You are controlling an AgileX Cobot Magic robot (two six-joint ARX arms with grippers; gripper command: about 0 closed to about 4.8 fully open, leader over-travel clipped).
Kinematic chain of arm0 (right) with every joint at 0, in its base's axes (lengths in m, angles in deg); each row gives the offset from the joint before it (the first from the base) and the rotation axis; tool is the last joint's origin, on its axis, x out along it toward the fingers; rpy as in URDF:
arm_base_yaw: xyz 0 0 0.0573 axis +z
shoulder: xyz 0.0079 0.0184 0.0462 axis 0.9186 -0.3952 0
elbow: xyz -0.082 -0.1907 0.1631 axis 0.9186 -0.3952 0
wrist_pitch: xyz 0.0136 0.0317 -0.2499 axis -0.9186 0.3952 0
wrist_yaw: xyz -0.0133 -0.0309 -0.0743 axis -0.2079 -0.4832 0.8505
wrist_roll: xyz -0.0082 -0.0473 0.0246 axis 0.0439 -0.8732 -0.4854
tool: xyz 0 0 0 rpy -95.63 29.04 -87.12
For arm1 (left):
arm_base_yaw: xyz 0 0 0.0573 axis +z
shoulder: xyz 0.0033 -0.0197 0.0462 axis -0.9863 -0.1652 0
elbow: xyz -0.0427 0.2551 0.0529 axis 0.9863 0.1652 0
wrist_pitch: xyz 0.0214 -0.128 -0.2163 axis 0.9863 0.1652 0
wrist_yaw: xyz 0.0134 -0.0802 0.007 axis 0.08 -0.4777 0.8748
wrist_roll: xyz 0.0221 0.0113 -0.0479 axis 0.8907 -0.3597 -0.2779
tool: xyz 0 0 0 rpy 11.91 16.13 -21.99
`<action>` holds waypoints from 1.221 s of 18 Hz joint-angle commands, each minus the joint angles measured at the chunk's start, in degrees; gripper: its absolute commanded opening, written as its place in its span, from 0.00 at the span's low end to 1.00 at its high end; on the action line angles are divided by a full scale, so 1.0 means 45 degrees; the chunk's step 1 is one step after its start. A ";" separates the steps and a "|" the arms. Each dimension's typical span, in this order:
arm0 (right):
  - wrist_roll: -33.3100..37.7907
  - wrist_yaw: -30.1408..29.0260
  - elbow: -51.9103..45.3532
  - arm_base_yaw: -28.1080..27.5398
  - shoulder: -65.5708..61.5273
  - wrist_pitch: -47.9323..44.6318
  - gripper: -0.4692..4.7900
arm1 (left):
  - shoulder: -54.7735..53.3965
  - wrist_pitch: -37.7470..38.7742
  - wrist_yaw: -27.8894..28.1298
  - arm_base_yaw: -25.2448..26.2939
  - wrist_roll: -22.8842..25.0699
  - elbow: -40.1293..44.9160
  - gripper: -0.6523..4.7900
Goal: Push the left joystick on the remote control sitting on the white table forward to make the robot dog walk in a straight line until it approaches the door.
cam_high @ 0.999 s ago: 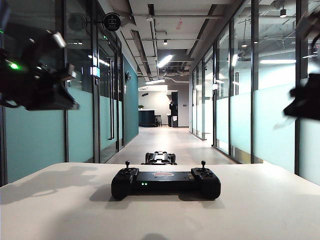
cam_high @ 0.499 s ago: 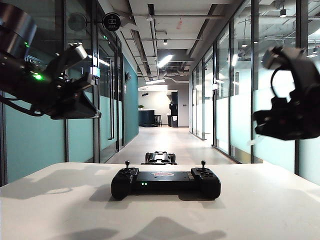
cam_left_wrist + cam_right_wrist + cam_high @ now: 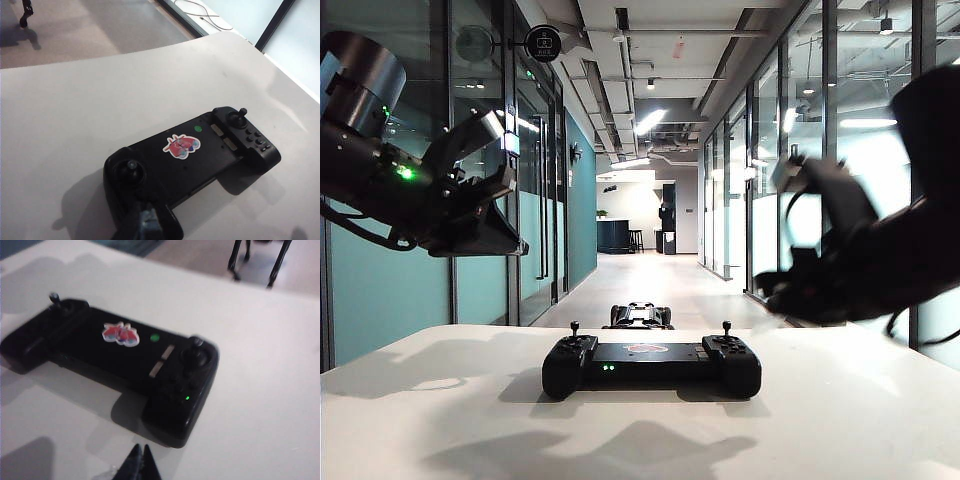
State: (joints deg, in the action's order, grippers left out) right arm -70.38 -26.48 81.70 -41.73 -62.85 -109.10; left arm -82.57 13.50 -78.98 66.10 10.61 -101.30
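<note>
Exterior view: remote control (image 3: 651, 366) sits mid white tabletop (image 3: 440, 420), left joystick (image 3: 575, 328) upright at its left end, nothing touching it. Robot dog (image 3: 640, 316) on the corridor floor just past the tabletop's far edge. Left pincer (image 3: 505, 225) hangs high on the left, opening not readable here. Right pincer (image 3: 775, 290) is above the controller's right end, blurred, clear of it. Left wrist view: remote control (image 3: 192, 160) on tabletop (image 3: 65, 115), left joystick (image 3: 131, 166) near the pincer tips (image 3: 149, 225), tips close together, holding nothing. Right wrist view: right pincer (image 3: 139, 462) closed, empty, tips together near the controller (image 3: 115, 355) handle.
</note>
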 commanded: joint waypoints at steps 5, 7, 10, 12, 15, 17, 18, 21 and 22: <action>0.0296 0.0199 0.1268 0.0019 -0.1462 0.0092 0.38 | -0.0568 -0.0117 -0.0112 -0.0024 0.0083 -0.0500 0.11; 0.0486 0.0549 0.1438 0.0019 -0.1477 0.0180 0.68 | -0.0753 -0.0117 -0.0112 -0.0024 0.0083 -0.0709 0.11; 0.0928 0.0627 0.1710 0.0019 -0.1481 0.0656 0.76 | -0.0874 -0.0136 -0.0121 -0.0024 0.0126 -0.0860 0.11; 0.0971 0.0612 0.1977 0.0015 -0.1583 0.0991 0.76 | -0.0903 -0.0151 -0.0126 -0.0024 0.0131 -0.0933 0.11; 0.1608 0.0588 0.2424 0.0015 -0.2069 0.1049 0.75 | -0.0903 -0.0141 -0.0160 -0.0024 0.0126 -0.0933 0.11; 0.1889 0.0583 0.2662 0.0015 -0.2535 0.1044 0.75 | -0.0903 -0.0141 -0.0160 -0.0024 0.0121 -0.0928 0.11; 0.1899 0.0578 0.2783 0.0019 -0.2764 0.1054 0.76 | -0.0903 -0.0141 -0.0160 -0.0024 0.0121 -0.0928 0.11; 0.1933 0.0529 0.3138 0.0015 -0.3181 0.1209 0.75 | -0.0903 -0.0136 -0.0165 -0.0029 0.0073 -0.0928 0.11; 0.1938 0.0520 0.3317 0.0019 -0.3298 0.1394 0.75 | -0.0903 -0.0136 -0.0160 -0.0029 0.0073 -0.0928 0.11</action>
State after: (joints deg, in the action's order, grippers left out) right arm -61.90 -23.95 95.88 -41.69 -77.49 -103.15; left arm -86.74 13.24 -79.29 66.08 10.92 -105.32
